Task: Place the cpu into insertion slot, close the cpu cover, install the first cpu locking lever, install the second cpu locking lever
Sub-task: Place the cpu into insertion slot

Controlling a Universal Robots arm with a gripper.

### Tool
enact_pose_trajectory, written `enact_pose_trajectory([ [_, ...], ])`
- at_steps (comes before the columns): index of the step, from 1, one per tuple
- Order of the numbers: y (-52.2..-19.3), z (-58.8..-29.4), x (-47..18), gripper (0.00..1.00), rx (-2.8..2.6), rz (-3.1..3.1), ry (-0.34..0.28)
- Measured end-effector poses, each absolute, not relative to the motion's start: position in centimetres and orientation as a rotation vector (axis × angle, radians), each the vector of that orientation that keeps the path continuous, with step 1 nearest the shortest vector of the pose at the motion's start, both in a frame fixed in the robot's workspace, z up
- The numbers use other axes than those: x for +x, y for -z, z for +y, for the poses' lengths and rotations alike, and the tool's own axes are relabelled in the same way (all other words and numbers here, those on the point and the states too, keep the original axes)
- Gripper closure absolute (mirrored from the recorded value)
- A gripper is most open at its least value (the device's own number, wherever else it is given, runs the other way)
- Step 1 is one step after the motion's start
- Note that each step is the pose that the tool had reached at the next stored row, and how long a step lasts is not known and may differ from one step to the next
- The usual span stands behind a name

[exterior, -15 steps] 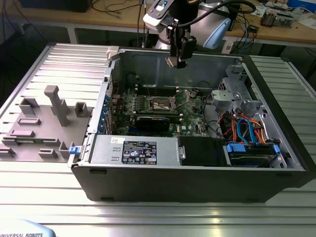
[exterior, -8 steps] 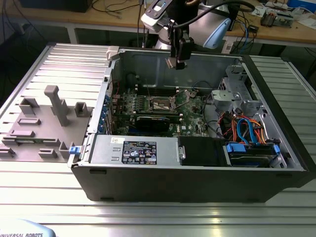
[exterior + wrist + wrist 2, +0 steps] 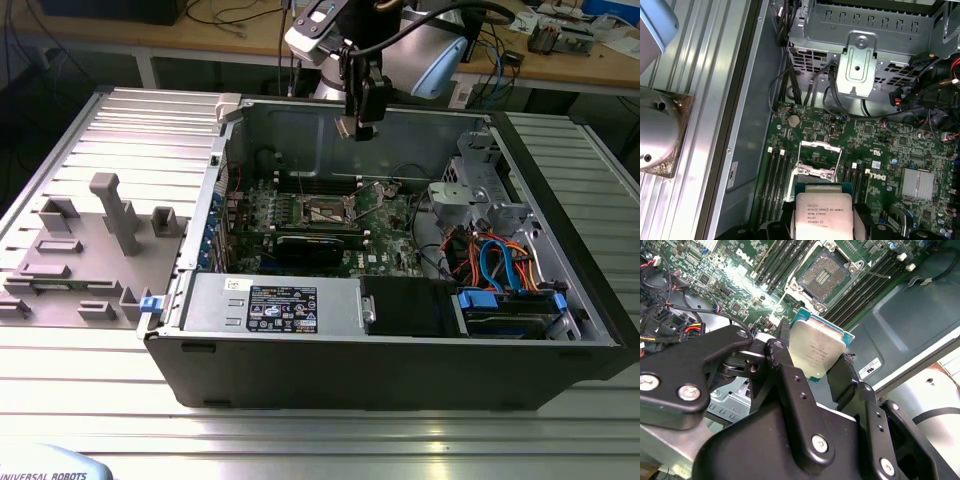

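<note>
Step 1 is running: the gripper [image 3: 812, 354] is pinching the cpu [image 3: 817, 340] by 2 edges, hanging in the exterior view at 1 o'clock of the bare insertion slot [image 3: 328, 210], well apart. Seating is probably calling for squaring up and lowering level.

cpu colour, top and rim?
The cpu has a silver-grey metal top with a thin teal-green border. It shows best in the second wrist view.

Robotics lab: ribbed aluminium counter [image 3: 90, 400] holds an opened computer case [image 3: 400, 365] and grey fixtures [image 3: 100, 250]; wooden counter [image 3: 230, 42], top of frame, strewn with cables [image 3: 215, 14].
</note>
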State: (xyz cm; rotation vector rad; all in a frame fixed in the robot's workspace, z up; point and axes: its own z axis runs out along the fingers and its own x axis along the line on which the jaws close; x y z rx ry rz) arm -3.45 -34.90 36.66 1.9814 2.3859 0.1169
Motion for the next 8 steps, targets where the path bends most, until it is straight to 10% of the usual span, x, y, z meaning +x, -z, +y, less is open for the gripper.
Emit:
enact_pose_trajectory([
  [8,-36.66,-34.90,-3.45,0.46,1.985,2.383,-0.117],
])
